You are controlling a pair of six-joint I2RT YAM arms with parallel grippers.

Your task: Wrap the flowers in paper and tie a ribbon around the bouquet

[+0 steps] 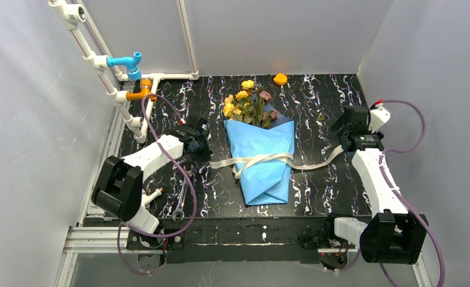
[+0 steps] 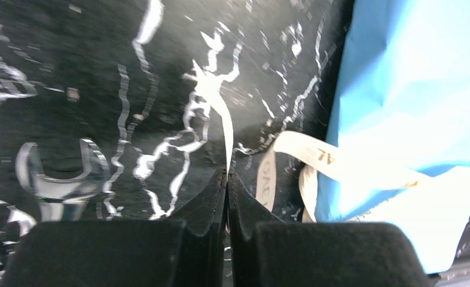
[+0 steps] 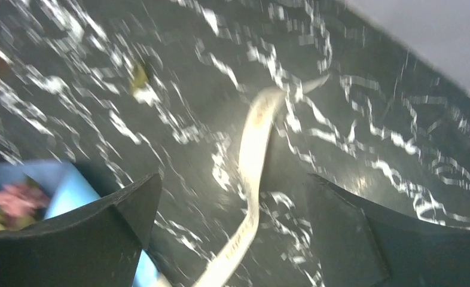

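Note:
The bouquet lies in the middle of the table, with yellow and pink flowers (image 1: 247, 104) sticking out of a cone of light blue paper (image 1: 265, 167). The beige ribbon (image 1: 258, 159) is looped round its middle, and one tail trails off to each side. My left gripper (image 1: 199, 143) (image 2: 228, 174) is shut on the left tail, which rises edge-on from its closed tips. The paper (image 2: 412, 78) and ribbon (image 2: 340, 164) lie just right of it. My right gripper (image 1: 347, 128) (image 3: 232, 179) is open above the right tail of the ribbon (image 3: 253, 149), which lies loose on the table between its fingers.
A metal wrench (image 1: 182, 200) (image 2: 59, 179) lies near the left arm. A small orange object (image 1: 280, 78) sits at the back edge. White pipes with a blue tap (image 1: 128, 63) run along the back left. A dried petal (image 1: 320, 118) lies right of the flowers.

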